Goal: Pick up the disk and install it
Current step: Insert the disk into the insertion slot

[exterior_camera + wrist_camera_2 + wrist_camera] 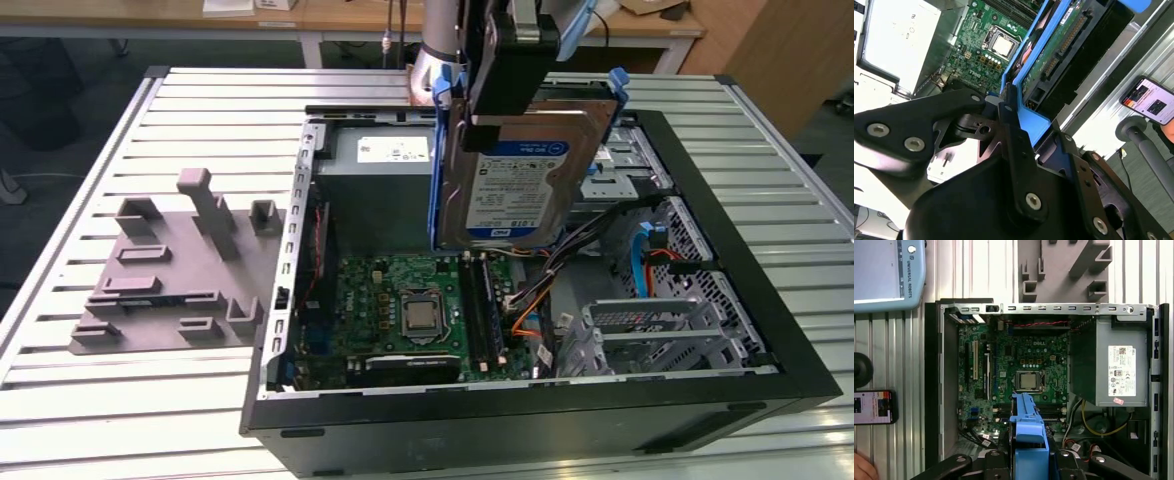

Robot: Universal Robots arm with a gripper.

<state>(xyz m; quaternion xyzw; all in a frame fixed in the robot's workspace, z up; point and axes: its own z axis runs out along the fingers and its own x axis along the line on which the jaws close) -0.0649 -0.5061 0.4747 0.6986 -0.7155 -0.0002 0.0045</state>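
In the exterior view the disk [523, 185], a silver hard drive with a white-and-blue label in a blue plastic bracket, hangs upright above the open computer case [747, 330]. It is over the space between the power supply and the drive bays. My gripper [518, 100] is shut on its upper edge. In the second wrist view the black fingers [1010, 131] clamp the blue bracket [1029, 117], with the disk's green circuit board [1061, 42] beyond. In the first wrist view the bracket [1026, 427] juts out from the gripper [1026, 462] over the motherboard.
The case holds a green motherboard [414, 310], a grey power-supply box [1114, 370] and metal drive bays [647, 330] with cables. A grey moulded fixture [174, 270] lies on the slatted table on the exterior view's left. A hand [860, 469] and a phone [874, 407] are beside the case.
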